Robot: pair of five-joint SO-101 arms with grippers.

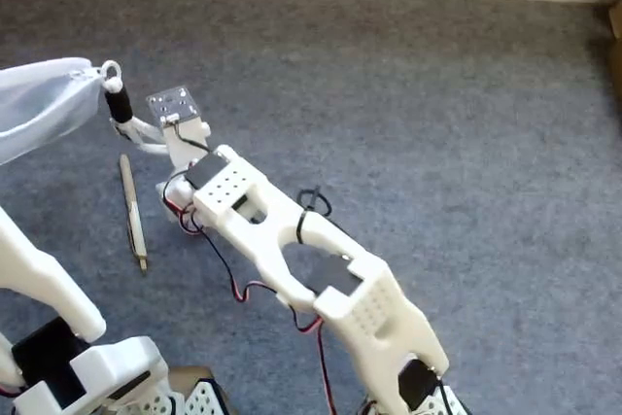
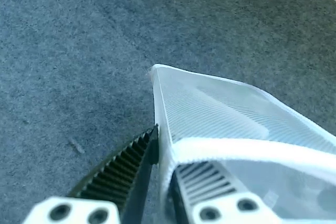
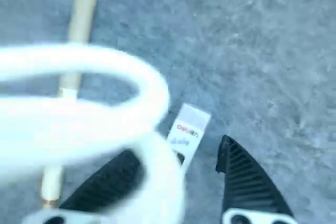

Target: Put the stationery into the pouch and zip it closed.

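The pouch (image 2: 226, 114) is pinched by its rim between the pressed-together fingers of the left gripper (image 2: 164, 153) and is held up off the grey carpet (image 1: 437, 123). Its zip ring (image 1: 110, 71) sits at the corner nearest the right arm. The right gripper (image 3: 178, 153) is spread, with nothing between its fingers. A small white eraser (image 3: 186, 128) lies on the carpet just ahead of it, roughly in line with the gap. A pen (image 3: 76, 30) lies farther out, to one side of that gripper. A blurred white loop (image 3: 105, 66) crosses close in front of one finger; what it is cannot be told.

Neither piece appears to be in the pouch yet, so picking up the eraser is judged to be the step in hand. The spread fingers should be lowered until the eraser's narrow sides are straddled, and closed only once both are level with it, since the carpet pile may let it tilt. The pouch should be kept steady, with its mouth turned towards the right gripper.
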